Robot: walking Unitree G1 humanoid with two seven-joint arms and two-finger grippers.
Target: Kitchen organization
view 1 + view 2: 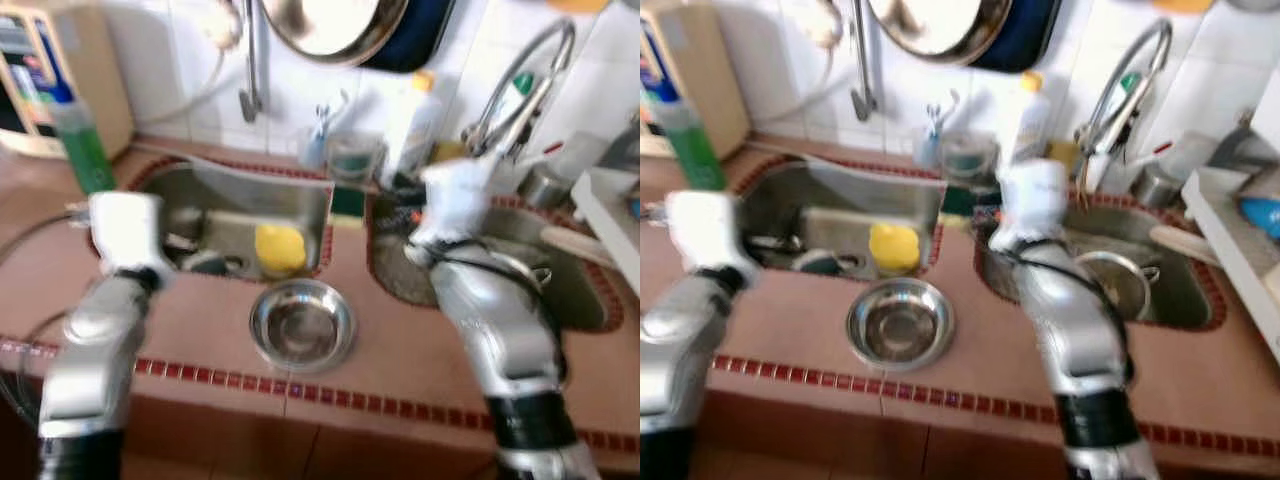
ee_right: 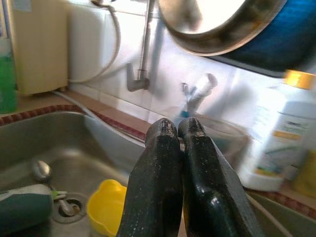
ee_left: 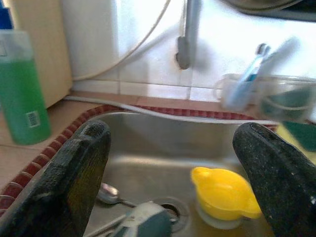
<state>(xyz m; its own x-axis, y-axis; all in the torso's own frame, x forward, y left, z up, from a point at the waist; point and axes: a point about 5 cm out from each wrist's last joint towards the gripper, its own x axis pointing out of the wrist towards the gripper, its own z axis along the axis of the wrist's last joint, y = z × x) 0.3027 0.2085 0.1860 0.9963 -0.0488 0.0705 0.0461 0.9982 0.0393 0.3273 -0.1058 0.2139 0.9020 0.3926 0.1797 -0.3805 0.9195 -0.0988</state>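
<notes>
Everything from the head camera is smeared, so small things along the back wall are hard to name: a clear holder (image 3: 276, 96) with what looks like a brush handle in it sits on the ledge behind the sinks, its contents too blurred to tell. A white bottle with a yellow cap (image 2: 279, 133) stands beside it, label unreadable. Up top, a hanging steel pan (image 1: 330, 25) and something dark blue behind it are cut off by the frame edge, and the beige appliance (image 1: 55, 75) at far left is only partly in view.

The left sink (image 1: 300, 205) holds a yellow cup (image 1: 280, 248) near the drain, a spoon (image 3: 109, 192) lying on the bottom, and a grey-green object (image 3: 145, 222) at the near edge that I can't identify. The right sink (image 1: 1185, 300) holds a steel pot with a handle (image 1: 1120, 280); what's inside it is hidden by the arm. On the tiled counter (image 1: 200, 340) between the two basins and nearer the front sits an empty steel bowl (image 1: 302, 325). A green bottle of liquid (image 1: 80, 145) stands on the counter left of the left sink.

The left gripper (image 3: 177, 177) hangs over the left sink's near left edge, its fingers spread wide with nothing between them. The right gripper (image 2: 178, 163) is raised over the strip between the basins, its two fingers pressed together, holding nothing
</notes>
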